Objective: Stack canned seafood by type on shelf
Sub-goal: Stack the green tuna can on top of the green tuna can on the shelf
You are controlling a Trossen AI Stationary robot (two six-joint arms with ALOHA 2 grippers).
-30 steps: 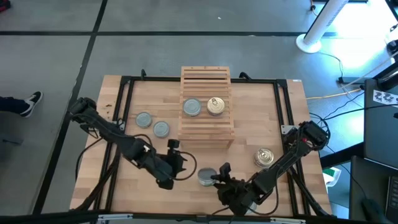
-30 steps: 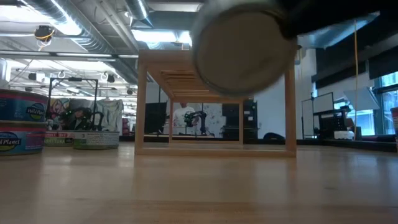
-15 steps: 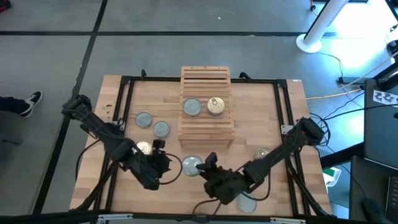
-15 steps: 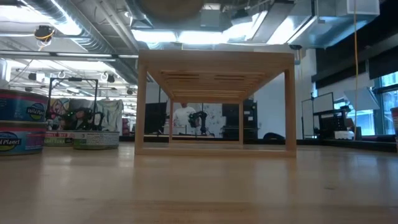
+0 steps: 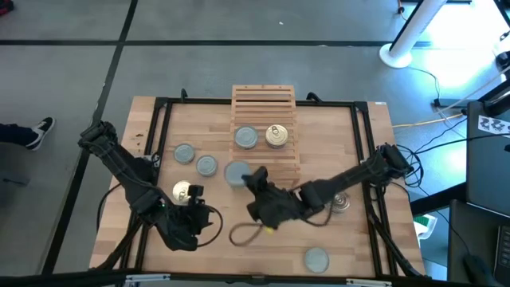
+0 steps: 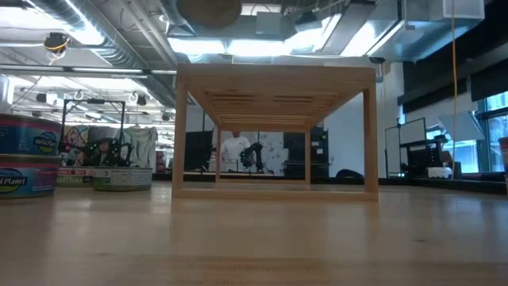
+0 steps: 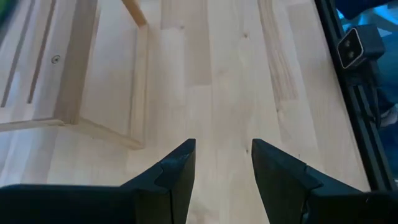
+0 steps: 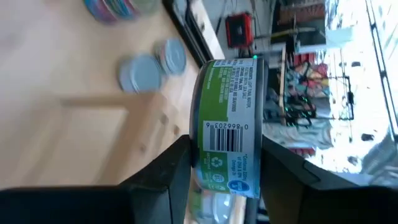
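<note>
While its fingers (image 8: pixel 168 180) pinch a green-labelled tin (image 8: pixel 229 127) by the flat faces, the right gripper (image 5: pixel 253 182) hangs over the near left edge of the shelf (image 5: pixel 265 102), the tin's grey-blue top (image 5: pixel 237 172) facing up. Two tins already sit on the slats: a grey-blue one (image 5: pixel 246 137) and a golden ring-pull one (image 5: pixel 276 135), side by side, close to where the held tin hangs. The right arm stretches across the counter (image 5: pixel 351 135) from the right side, passing over another golden tin (image 5: pixel 341 202) and partly hiding it.

The left gripper (image 5: pixel 190 229) hangs high near the front left of the counter, fingers (image 7: pixel 177 171) spread with nothing between them, only bare wood. Just beside it lies a golden tin (image 5: pixel 182 191). Two grey-blue tins (image 5: pixel 184 153) and (image 5: pixel 206 165) lie left of the shelf, near each other but apart. One more grey-blue tin (image 5: pixel 316 258) lies alone at the front right.

From counter level the shelf (image 6: pixel 274 131) stands as an open frame, labelled tins (image 6: pixel 28 155) stacked at far left. A black metal frame (image 5: pixel 163 119) edges the counter. A shoe (image 5: pixel 36 131) shows on the floor at left.
</note>
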